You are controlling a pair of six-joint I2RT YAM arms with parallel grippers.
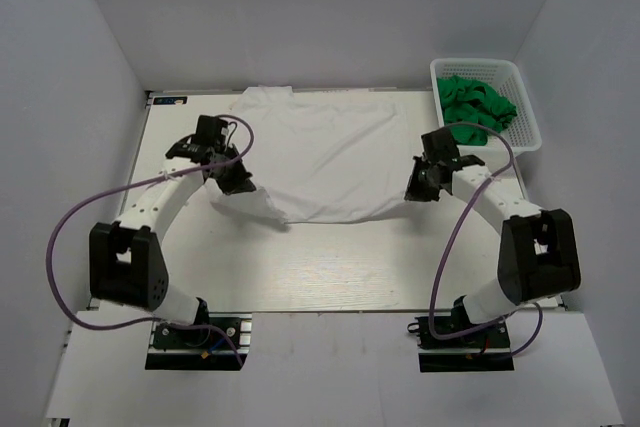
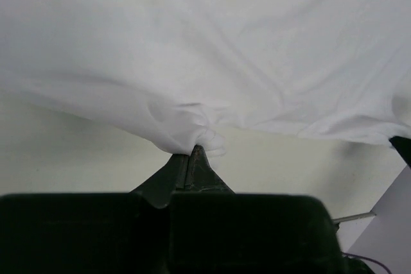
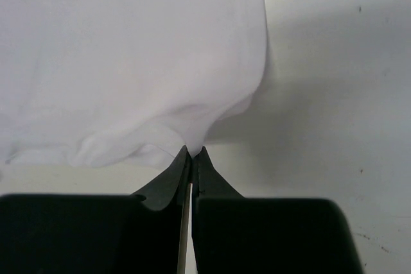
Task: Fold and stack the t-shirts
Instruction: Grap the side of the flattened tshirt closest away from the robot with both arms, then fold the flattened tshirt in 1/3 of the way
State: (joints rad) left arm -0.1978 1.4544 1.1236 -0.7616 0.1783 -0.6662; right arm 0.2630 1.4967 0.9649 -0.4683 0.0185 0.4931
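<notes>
The left gripper (image 2: 196,153) and right gripper (image 3: 194,152) are each pinching the one white t-shirt (image 1: 320,157) at its near edge, while bunched green t-shirts (image 1: 478,107), uncountable, are lying in one basket (image 1: 441,71).

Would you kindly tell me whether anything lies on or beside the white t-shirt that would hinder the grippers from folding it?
Nothing visible does. The left gripper and right gripper pinch the near edge of the white t-shirt, its top is bare, and the basket of green t-shirts stands off at the far right.
</notes>
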